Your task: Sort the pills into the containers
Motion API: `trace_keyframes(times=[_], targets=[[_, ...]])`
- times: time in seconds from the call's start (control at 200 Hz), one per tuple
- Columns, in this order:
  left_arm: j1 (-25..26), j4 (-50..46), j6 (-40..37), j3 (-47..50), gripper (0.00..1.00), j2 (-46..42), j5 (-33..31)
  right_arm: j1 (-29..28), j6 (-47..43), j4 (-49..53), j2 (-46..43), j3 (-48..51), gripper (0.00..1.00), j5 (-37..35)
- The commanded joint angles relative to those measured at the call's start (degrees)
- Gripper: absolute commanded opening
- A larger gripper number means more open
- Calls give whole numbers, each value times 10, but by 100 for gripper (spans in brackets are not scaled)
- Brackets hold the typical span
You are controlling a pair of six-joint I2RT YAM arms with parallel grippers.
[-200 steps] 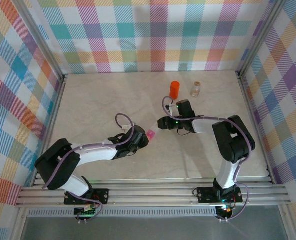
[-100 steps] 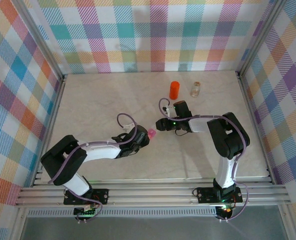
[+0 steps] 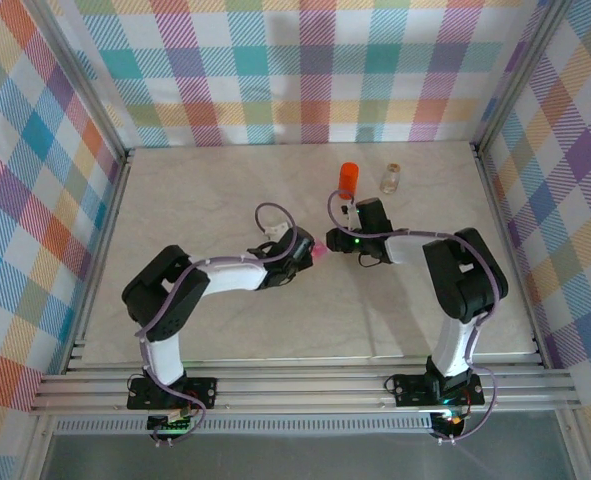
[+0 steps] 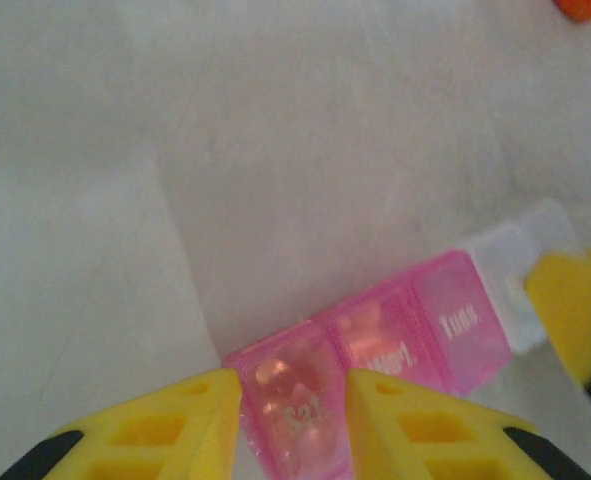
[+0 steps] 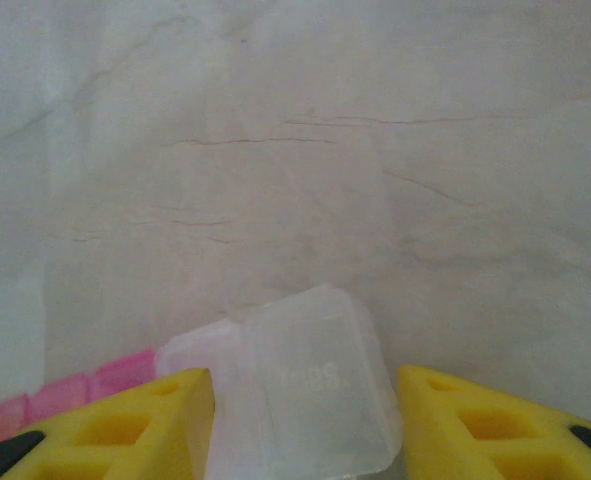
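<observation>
Pink pill box (image 4: 375,345) held by left claw (image 4: 293,388), right claw (image 5: 303,385) around clear end

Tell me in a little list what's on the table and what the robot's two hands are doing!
pill box: pink, with a clear flap at one end
left gripper: jaws clamp the pink end
right gripper: jaws flank the clear flap, grip unclear
orange bottle: upright, beyond the grippers
clear vial: upright, right of the bottle
</observation>
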State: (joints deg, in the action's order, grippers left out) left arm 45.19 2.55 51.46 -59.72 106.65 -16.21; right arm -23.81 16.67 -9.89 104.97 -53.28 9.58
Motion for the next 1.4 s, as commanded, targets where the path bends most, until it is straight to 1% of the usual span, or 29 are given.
trace_keyframes(times=[0.0,0.155,0.265,0.44,0.515,0.575,0.715,0.8,0.875,1.04,1.12,1.16,1.24,1.3,1.325,1.34,1.345,1.35,1.355,1.36,1.37,1.395], targets=[[-7,19,-29,-48,33,54,50,-26,34,-10,-29,16,47,71],[-16,21,-33,-93,33,91,50,-26,55,-29,-42,32,47,67],[-18,7,-56,-125,33,99,38,-26,77,-45,-42,36,47,60],[-31,-21,-92,-171,33,115,42,-26,125,-81,-34,32,47,48],[-41,-30,-100,-173,33,108,39,-26,130,-78,-29,20,48,33],[-54,-34,-104,-165,33,96,40,-26,130,-68,-29,12,51,20],[-95,-32,-119,-129,35,51,62,-26,119,-37,-37,-2,53,-5],[-109,-47,-144,-112,39,9,58,-26,107,-17,-47,-4,53,-20],[-115,-64,-168,-96,45,-31,50,-26,96,-1,-62,-2,54,-33],[-124,-96,-227,-46,55,-154,17,-26,62,51,-125,10,57,-68],[-125,-123,-266,-21,59,-228,-15,-26,37,79,-182,26,57,-90],[-125,-133,-282,-2,64,-270,-31,-26,25,90,-216,39,58,-107],[-125,-137,-308,53,68,-369,-60,-26,-11,97,-293,77,59,-148],[-126,-132,-322,103,70,-446,-84,-26,-39,97,-346,110,62,-189],[-126,-131,-326,123,72,-476,-97,-26,-51,95,-370,125,64,-210],[-126,-131,-325,135,73,-495,-107,-26,-60,93,-382,134,71,-224],[-126,-131,-325,139,74,-501,-110,-26,-63,92,-387,135,77,-229],[-126,-130,-325,144,74,-506,-113,-26,-66,90,-392,139,88,-233],[-126,-130,-324,148,74,-513,-117,-26,-69,88,-396,143,94,-237],[-126,-130,-323,153,74,-518,-120,-26,-72,86,-400,147,98,-241],[-126,-129,-322,162,74,-530,-126,-26,-78,83,-406,154,100,-249],[-126,-127,-316,184,76,-558,-141,-26,-95,71,-425,172,99,-271]])
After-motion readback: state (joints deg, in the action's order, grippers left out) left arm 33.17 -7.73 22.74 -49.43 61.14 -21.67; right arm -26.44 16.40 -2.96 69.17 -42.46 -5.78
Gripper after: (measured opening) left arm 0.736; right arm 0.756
